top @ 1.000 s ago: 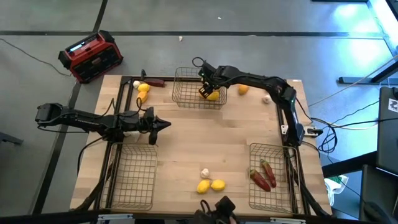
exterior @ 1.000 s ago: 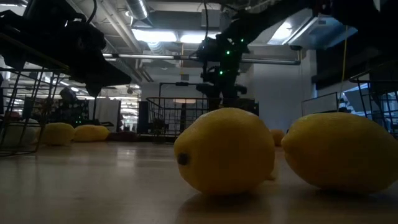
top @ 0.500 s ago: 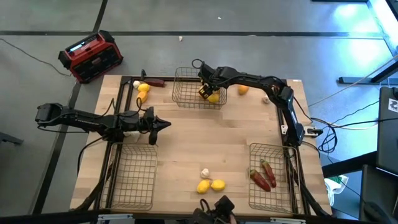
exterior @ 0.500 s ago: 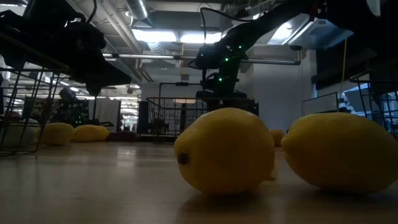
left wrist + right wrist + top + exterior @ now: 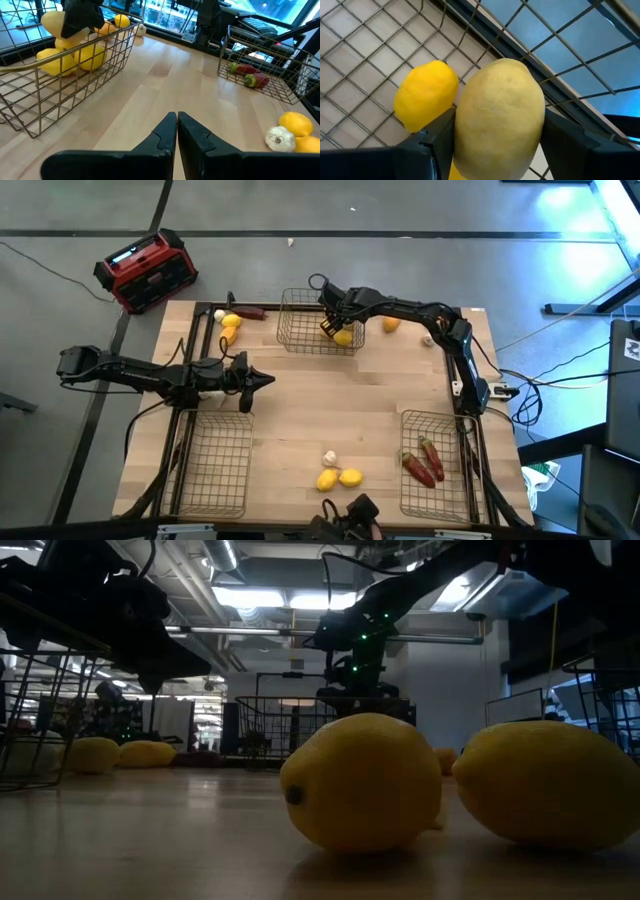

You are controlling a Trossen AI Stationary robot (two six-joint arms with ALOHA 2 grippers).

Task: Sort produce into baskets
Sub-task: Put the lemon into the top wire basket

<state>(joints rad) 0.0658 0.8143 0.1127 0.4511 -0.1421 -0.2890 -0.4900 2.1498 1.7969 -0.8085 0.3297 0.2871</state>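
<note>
Pale wood planks make up the table (image 5: 310, 410), and three grey wire baskets sit on it: one at the far edge near the middle (image 5: 303, 320), one at the near left corner (image 5: 212, 463) and one at the near right corner (image 5: 436, 463). The right gripper (image 5: 331, 326) hangs over the far basket with its two dark fingers (image 5: 437, 142) clamped on the sides of a pale yellow potato (image 5: 499, 117); in the right wrist view a brighter yellow lemon (image 5: 425, 94) lies on the mesh just below and beside the held potato. The left wrist view shows a few more yellow fruits (image 5: 75, 55) resting in that same basket. The left gripper (image 5: 266, 380) waits over the left-middle of the table, its fingers pressed fully together with nothing between them. At the far left corner of the table lie two yellow fruits (image 5: 230, 328), a small white garlic bulb (image 5: 219, 315) and a dark red chili (image 5: 250, 311). An orange fruit (image 5: 391, 324) and another garlic bulb (image 5: 428, 338) lie on the wood to the right of the far basket. Near the front edge, between the two near baskets, two lemons (image 5: 339, 478) sit side by side with a garlic bulb (image 5: 329, 458) just behind them. The near right basket holds red chilies (image 5: 425, 461). A red-and-black box (image 5: 146, 271) stands on the floor beyond the table's far left corner.
</note>
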